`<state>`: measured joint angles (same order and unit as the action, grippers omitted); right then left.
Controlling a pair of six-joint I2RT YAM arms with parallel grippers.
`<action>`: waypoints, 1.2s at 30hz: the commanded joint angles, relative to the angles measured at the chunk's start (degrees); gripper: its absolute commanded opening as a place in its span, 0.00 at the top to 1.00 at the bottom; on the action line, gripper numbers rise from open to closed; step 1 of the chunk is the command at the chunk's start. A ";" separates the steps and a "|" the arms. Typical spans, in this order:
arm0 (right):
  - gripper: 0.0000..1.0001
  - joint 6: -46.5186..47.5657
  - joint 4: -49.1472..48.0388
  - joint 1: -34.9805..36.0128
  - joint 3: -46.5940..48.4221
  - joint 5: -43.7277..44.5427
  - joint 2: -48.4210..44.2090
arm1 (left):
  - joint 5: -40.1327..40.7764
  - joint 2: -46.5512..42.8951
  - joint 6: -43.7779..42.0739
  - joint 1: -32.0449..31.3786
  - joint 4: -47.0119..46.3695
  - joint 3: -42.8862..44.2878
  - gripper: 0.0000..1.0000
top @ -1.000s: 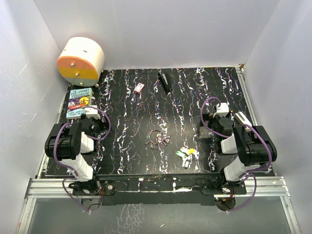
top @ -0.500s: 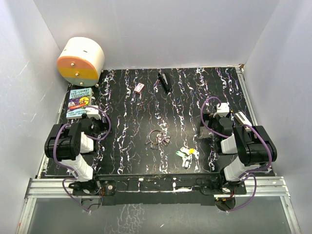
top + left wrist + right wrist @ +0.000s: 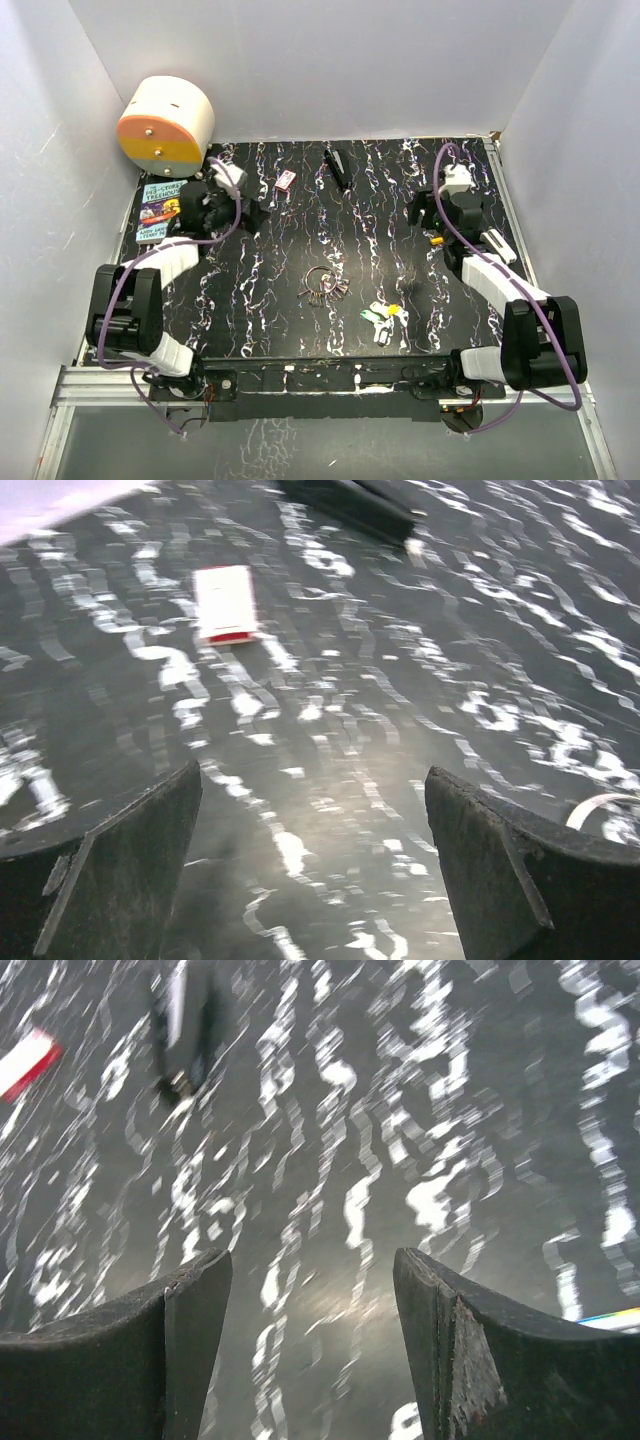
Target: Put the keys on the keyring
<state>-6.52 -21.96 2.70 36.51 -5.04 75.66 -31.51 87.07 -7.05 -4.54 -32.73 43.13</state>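
Keyring (image 3: 322, 283) lies mid-table (image 3: 260, 310), untouched | keys (image 3: 382, 315) near it at 4 o'clock | left gripper (image 3: 310, 800) at its 10 o'clock, fingers (image 3: 120, 865) spread wide, holding nothing | right gripper (image 3: 310, 1290) at its 2 o'clock, fingers (image 3: 480, 1355) apart, holding nothing | versus a second ago: both arms unfolded toward 12 o'clock; keys and keyring unmoved

The table (image 3: 270, 300) looks glossy, the keyring (image 3: 320, 280) metallic, the keys (image 3: 380, 315) plastic-headed.
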 commanded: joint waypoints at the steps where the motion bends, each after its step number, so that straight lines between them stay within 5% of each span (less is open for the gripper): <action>1: 0.30 -3.00 21.29 7.33 3.13 -1.92 -2.58 | -5.41 1.36 -0.59 -6.25 16.01 6.60 0.09; 7: 0.29 -9.13 31.42 8.83 3.10 7.27 -9.01 | 1.87 6.24 -9.63 -22.35 41.14 23.15 0.13; 15: 0.28 -15.04 36.68 7.69 7.23 12.50 -8.82 | 17.61 10.33 1.18 -35.99 52.09 33.70 0.18; 22: 0.35 -16.85 37.85 7.33 5.81 6.16 -7.39 | 22.67 12.70 2.44 -42.39 51.15 33.71 0.28; 25: 0.36 -16.93 38.35 7.34 4.95 7.04 -9.29 | 17.30 13.81 6.67 -43.43 53.18 35.94 0.35; 29: 0.37 -18.14 38.43 6.58 4.54 8.73 -11.32 | 21.77 14.98 5.84 -50.58 52.53 36.61 0.35; 36: 0.43 -20.31 37.88 5.44 4.10 11.15 -12.76 | 19.92 19.44 15.12 -51.32 50.18 35.37 0.39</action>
<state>-24.75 18.22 8.86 41.36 3.70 64.97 -11.40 104.40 2.48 -56.73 18.09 77.38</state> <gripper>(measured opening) 0.587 0.625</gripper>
